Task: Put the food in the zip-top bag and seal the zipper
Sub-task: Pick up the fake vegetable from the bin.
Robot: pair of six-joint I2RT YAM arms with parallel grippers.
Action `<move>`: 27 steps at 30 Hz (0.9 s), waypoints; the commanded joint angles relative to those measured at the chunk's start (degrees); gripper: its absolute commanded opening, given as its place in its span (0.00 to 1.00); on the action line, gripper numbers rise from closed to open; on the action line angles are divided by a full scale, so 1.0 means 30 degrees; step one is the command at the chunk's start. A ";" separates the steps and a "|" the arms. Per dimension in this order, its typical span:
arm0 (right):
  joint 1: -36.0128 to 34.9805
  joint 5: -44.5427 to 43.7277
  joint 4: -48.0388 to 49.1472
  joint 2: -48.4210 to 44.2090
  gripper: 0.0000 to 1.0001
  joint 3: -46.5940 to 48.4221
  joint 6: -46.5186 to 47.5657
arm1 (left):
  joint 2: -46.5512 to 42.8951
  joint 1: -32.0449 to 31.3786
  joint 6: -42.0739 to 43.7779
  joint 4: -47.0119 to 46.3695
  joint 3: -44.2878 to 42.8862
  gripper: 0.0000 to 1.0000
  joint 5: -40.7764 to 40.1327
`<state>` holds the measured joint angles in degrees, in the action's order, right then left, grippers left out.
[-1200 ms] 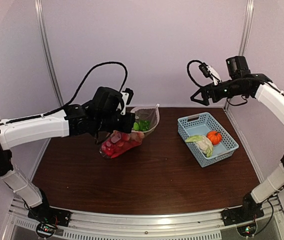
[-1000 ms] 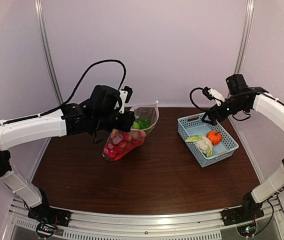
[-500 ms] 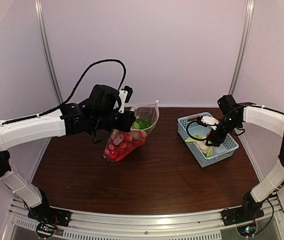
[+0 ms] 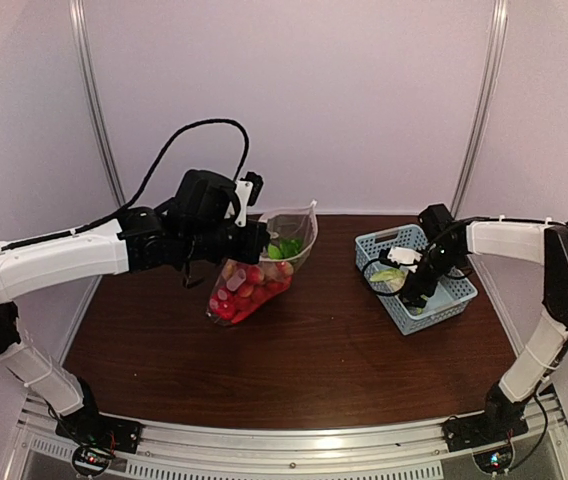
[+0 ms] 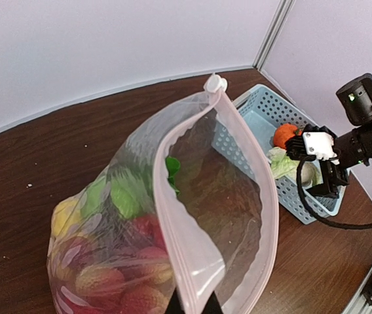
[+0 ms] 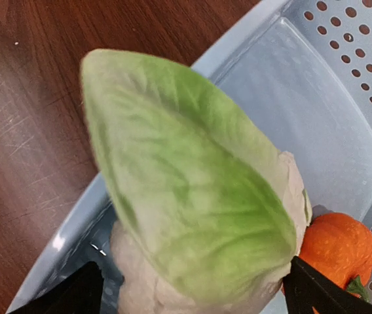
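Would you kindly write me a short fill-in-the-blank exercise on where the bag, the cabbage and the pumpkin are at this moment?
1. The left gripper holds the zip-top bag by its rim, and the bag's mouth is ____.
2. The cabbage lies in the light-blue ____.
3. Right beside the cabbage sits a small orange ____.

Missing words: open; basket; pumpkin.

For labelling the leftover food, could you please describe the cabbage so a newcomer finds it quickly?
On the right of the dark brown wooden table stands a light-blue plastic mesh basket. In it lies the pale cabbage, long with a green leaf, unlike the round orange pumpkin beside it.
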<state>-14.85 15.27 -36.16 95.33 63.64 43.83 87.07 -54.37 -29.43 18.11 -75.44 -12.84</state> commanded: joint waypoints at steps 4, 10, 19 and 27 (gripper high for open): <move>-0.0412 -0.1881 0.1784 0.0803 0.93 -0.0787 -0.0778 | -0.0728 0.0027 -0.0375 -0.0995 0.0305 0.00 0.0198; -0.0352 -0.2347 0.1748 -0.1440 0.54 -0.0108 -0.1726 | -0.0693 0.0022 -0.0554 -0.1185 0.0337 0.00 0.0554; -0.0418 0.3062 -0.4176 -0.5916 0.51 0.4308 -0.1959 | -0.0241 0.0018 0.1209 -0.1330 -0.0172 0.00 0.2194; -0.4456 0.8858 -0.6675 -0.5768 0.54 0.7909 -0.0174 | 0.0072 0.0021 0.1197 -0.2414 -0.0136 0.00 0.5490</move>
<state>-21.34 33.36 -50.48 76.62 84.64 39.92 86.89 -54.37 -27.05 17.02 -74.65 -4.19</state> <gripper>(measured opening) 0.543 0.008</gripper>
